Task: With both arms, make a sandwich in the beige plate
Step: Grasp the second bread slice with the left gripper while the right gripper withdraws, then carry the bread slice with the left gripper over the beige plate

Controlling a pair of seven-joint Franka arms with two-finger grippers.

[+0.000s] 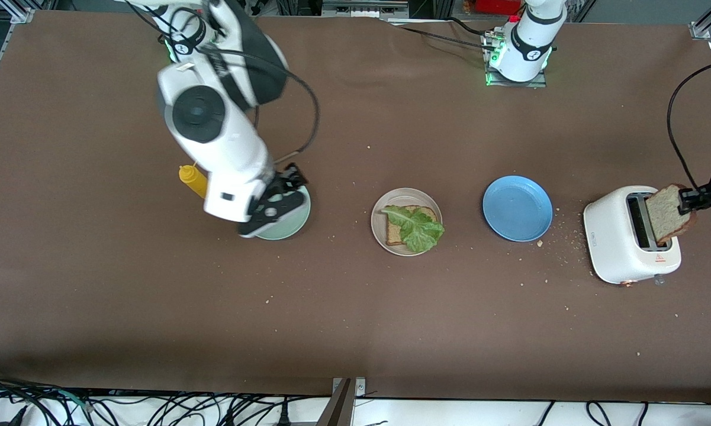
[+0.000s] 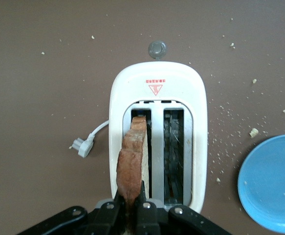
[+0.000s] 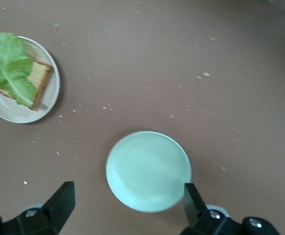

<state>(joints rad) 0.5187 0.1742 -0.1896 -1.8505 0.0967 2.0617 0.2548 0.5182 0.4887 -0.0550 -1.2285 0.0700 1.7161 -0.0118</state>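
Toast (image 1: 668, 213) sits half out of the toaster (image 1: 618, 248), pinched by the left gripper (image 1: 687, 201). Right gripper (image 1: 275, 204) hangs wide open over the green plate (image 3: 148, 170). Beige plate (image 1: 379, 228) holds bread (image 1: 395, 234) and lettuce (image 1: 417, 226).

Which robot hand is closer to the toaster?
The left. The left gripper holds the toast right over the toaster; the right gripper hovers open over the mint-green plate.
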